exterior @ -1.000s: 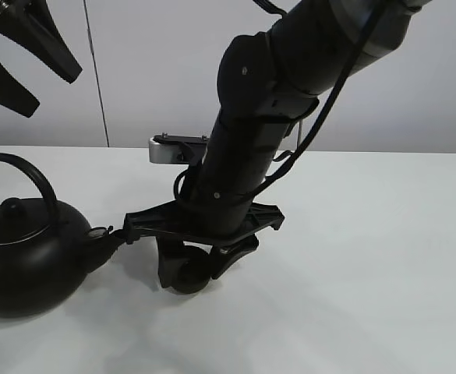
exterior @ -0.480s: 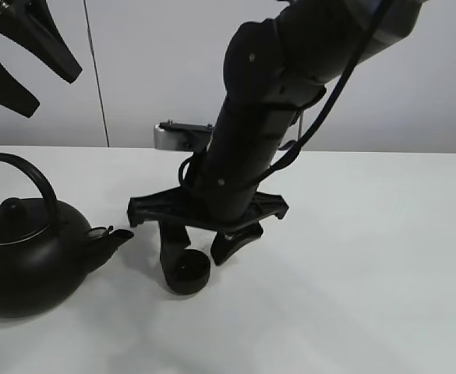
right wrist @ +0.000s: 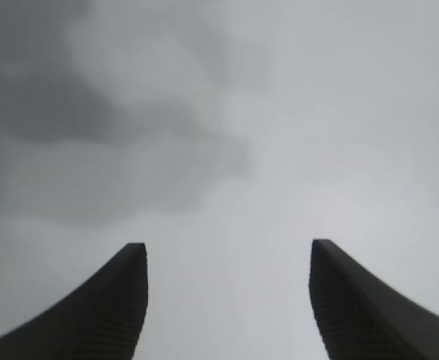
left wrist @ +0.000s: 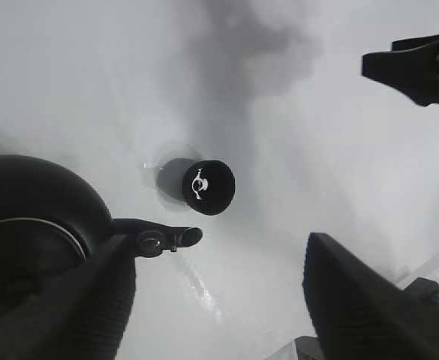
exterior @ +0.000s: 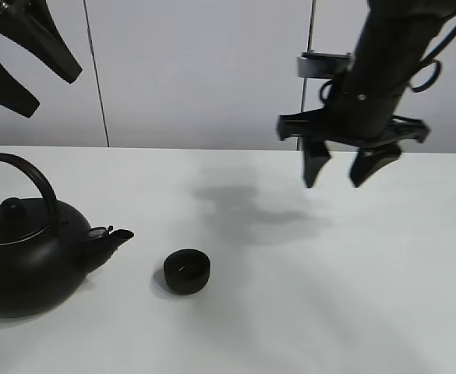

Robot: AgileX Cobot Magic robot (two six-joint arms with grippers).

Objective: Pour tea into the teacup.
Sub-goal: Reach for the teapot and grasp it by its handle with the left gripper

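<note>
**Kettle and cup apart on the table, both pincers empty**

- Far left, high: left gripper (exterior: 50, 92) hangs above the kettle (exterior: 25, 261), fingers spread wide, nothing between them. Its wrist view looks straight down on spout and cup.
- Kettle: big, round, black, sitting on the white table (exterior: 368, 312) at the left edge. Looks heavy and rigid, more so if full. Best hold is probably the top of the arched handle (exterior: 33, 173). The handle may swing on its pivots; cannot tell.
- Spout (exterior: 115, 235) points toward the teacup (exterior: 186, 270). There is a gap between them, no contact.
- Teacup: small, low, matte, no handle, upright near table centre. Likely light and apt to skid if nudged or struck by the spout. If steadied, pinch across the rim.
- Tea: no stream visible.
- Right, raised well clear: right gripper (exterior: 334, 181), fingers parted, holding nothing.
</note>
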